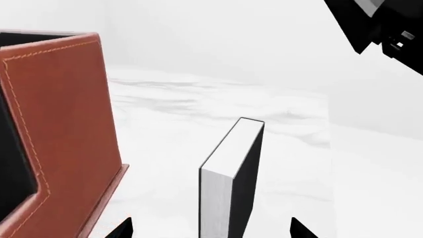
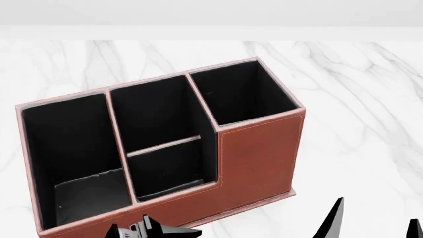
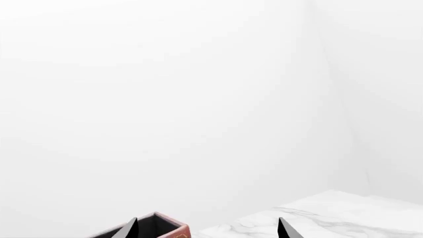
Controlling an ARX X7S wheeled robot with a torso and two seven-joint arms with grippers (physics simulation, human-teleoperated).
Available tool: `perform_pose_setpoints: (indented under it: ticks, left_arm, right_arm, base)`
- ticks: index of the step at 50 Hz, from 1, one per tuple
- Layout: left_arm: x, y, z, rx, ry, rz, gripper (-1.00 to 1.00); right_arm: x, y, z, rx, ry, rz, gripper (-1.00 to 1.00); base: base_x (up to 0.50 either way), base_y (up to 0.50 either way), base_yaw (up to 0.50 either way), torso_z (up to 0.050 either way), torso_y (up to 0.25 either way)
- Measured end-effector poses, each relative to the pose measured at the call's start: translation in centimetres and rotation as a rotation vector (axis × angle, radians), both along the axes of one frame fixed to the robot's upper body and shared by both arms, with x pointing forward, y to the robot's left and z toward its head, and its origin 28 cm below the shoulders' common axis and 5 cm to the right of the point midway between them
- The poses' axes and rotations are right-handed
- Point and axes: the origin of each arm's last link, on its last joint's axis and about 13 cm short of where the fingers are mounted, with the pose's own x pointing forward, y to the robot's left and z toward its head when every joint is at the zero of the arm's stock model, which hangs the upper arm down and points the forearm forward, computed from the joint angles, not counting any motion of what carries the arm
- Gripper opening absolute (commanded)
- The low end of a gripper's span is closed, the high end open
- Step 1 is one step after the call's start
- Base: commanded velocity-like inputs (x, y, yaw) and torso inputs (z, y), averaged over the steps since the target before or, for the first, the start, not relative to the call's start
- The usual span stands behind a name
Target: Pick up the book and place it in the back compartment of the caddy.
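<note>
Beside the caddy [image 1: 59,134], apart from its stitched brown stepped wall: the book [image 1: 231,183], upright on the white marble tabletop [image 1: 172,119], white page edges facing the left wrist camera, black cover to one side. On either side of the book, the two dark fingertips [image 1: 122,229] of the left gripper [image 1: 211,229], spread wide and not visibly touching it. Not visible in the head view, that book.

In the head view, in front of the caddy's stepped wall: left gripper [image 2: 142,229] low by the long end cell, right gripper [image 2: 377,225] off the tall end, tips well parted, holding nothing. Inside the caddy, the back compartment [image 2: 172,171], black-lined, behind the cut-down wall. Between the parted right gripper [image 3: 206,229] tips in its wrist view: a corner of the caddy's rim.
</note>
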Motion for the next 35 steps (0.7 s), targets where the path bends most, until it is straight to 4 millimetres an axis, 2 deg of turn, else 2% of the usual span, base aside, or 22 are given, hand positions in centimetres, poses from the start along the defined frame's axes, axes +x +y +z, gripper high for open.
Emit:
perform_pose_setpoints:
  ticks: [35]
  left_arm:
    - [1.9,-1.7,-0.2,0.061,0.016,-0.032,1.00]
  right_arm:
    - [0.0,0.0,0.0,0.001,0.002,0.000,1.00]
  base:
    - [0.00,0.00,0.00,0.000,0.000]
